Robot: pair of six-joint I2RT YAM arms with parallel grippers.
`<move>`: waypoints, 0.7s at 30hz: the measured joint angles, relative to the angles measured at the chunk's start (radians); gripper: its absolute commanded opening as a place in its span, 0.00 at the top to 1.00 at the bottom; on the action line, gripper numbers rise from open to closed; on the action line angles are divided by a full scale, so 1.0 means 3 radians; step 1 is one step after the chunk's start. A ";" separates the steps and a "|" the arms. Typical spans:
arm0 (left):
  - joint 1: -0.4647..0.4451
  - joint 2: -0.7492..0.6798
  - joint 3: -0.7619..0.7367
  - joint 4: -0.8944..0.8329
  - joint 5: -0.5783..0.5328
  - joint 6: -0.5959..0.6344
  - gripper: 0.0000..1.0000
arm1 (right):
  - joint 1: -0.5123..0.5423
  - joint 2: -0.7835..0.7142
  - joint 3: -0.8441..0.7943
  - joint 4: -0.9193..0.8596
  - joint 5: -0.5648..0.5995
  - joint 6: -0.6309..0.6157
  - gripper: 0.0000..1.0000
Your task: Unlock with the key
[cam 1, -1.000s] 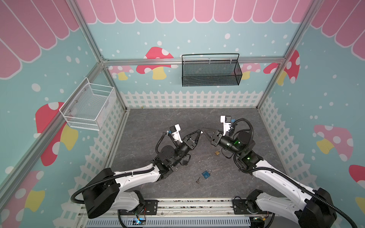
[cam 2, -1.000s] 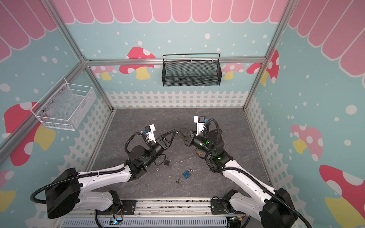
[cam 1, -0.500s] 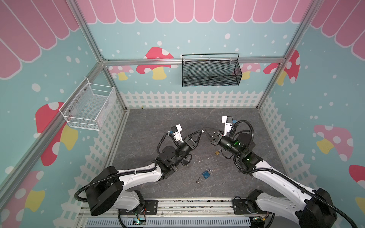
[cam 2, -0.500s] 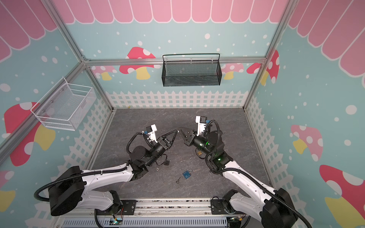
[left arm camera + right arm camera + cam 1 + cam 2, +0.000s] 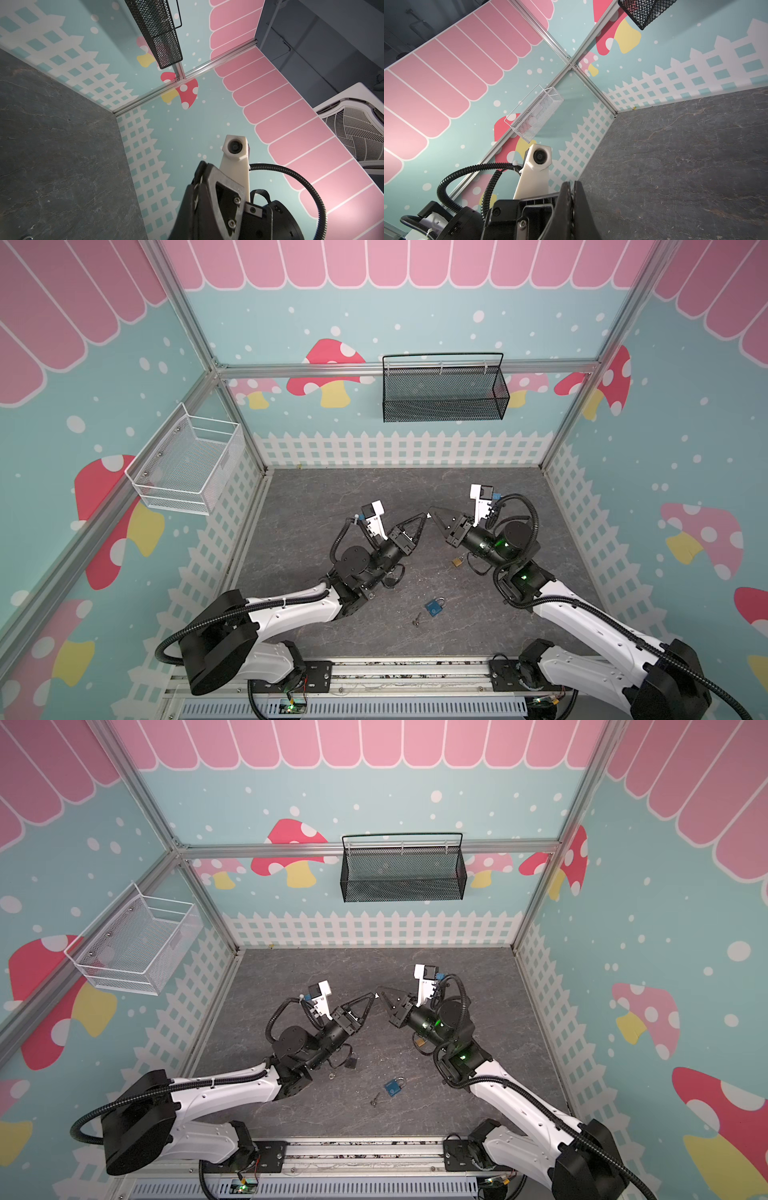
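We noted the far half of the grey floor (image 5: 374,489) bare, passable up to the back wall (image 5: 395,450), with the black basket (image 5: 442,393) and white basket (image 5: 187,464) jutting out higher up. Mid-floor, the left gripper (image 5: 424,516) and right gripper (image 5: 433,513) stood almost tip to tip, closing that gap. Nearer the rail (image 5: 374,668) lay a brass padlock (image 5: 457,562), a blue padlock (image 5: 434,608) and a key (image 5: 417,619) just beside it.

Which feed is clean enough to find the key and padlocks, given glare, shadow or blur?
Both top views: evenly lit and sharp; blue padlock and key small but clear, brass padlock harder to read, tucked against the right arm. Left wrist view: aimed at the walls, pink panel partly washed out by glare. Right wrist view: floor sharp, no lock in frame.
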 measured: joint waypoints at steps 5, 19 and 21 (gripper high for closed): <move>0.0003 -0.0121 0.0009 -0.0197 0.0032 0.0146 1.00 | 0.0000 -0.0033 0.0009 -0.0139 0.0004 -0.0107 0.70; 0.0654 -0.0721 0.0669 -0.2597 0.1035 0.1143 1.00 | -0.0237 -0.0356 0.0266 -0.0988 -0.0492 -0.0478 0.39; 0.0697 -0.0724 0.0846 -0.2998 0.1174 0.1383 1.00 | -0.0322 -0.0357 0.0272 -0.1020 -0.0721 -0.0544 0.39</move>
